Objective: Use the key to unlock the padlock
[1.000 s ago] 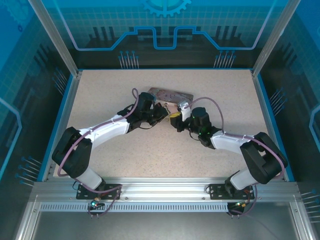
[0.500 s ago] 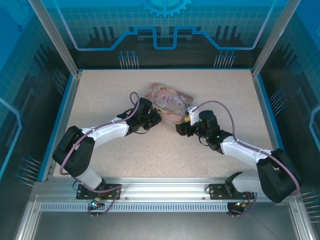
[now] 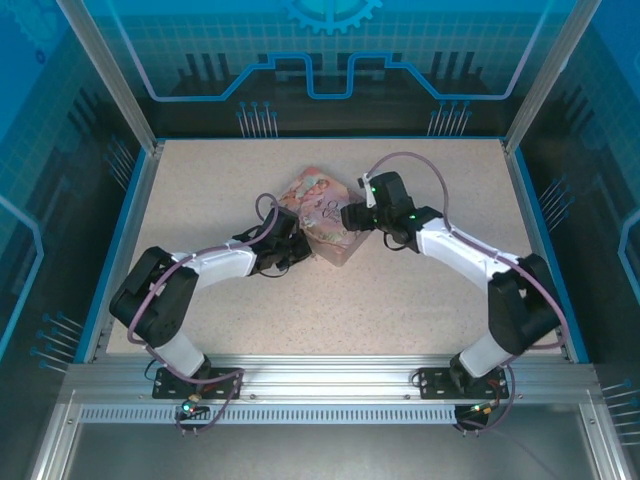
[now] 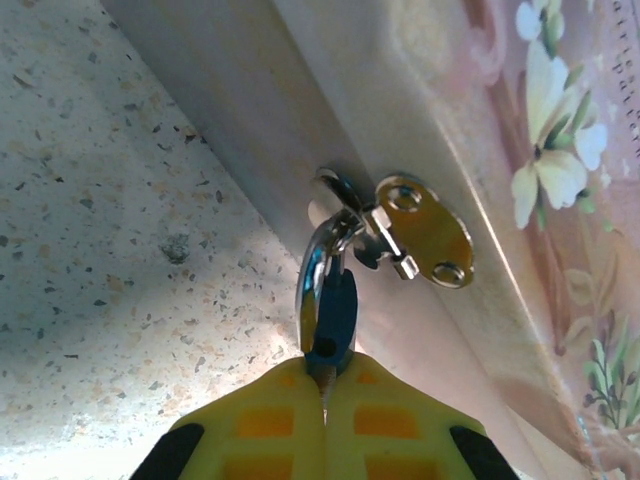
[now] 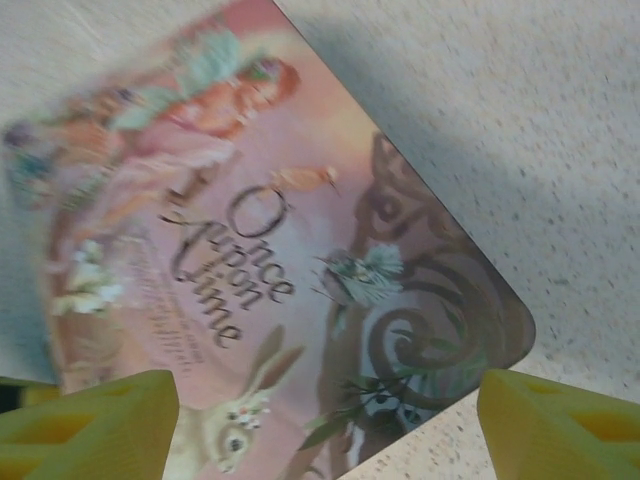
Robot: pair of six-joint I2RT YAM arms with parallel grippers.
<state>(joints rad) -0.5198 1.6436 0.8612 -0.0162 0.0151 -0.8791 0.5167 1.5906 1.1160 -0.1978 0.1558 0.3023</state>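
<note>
The teal-blue padlock (image 4: 335,312) hangs by its silver shackle (image 4: 312,262) from the brass hasp (image 4: 425,230) on the side wall of the pink tin (image 4: 560,150). My left gripper (image 4: 328,375) is shut on the key, its yellow fingers (image 4: 250,420) closed at the padlock's lower end. From above, the left gripper (image 3: 298,240) sits at the tin's (image 3: 320,212) near-left side. My right gripper (image 5: 325,430) hovers open over the tin's illustrated lid (image 5: 260,260), with nothing between its fingers (image 5: 90,420). The right gripper (image 3: 352,215) is at the tin's right edge. The key is only just in view.
The speckled table (image 3: 200,190) is bounded by a blue rim and clear enclosure walls (image 3: 110,90). Both arms reach in from the near edge and meet at the tin in the middle. Bare tabletop lies to the left, right and front.
My right arm has swung from the tin's near-right side up and back, and now hangs over the lid. The tin has turned and shifted toward the left gripper, which stays at its side.
</note>
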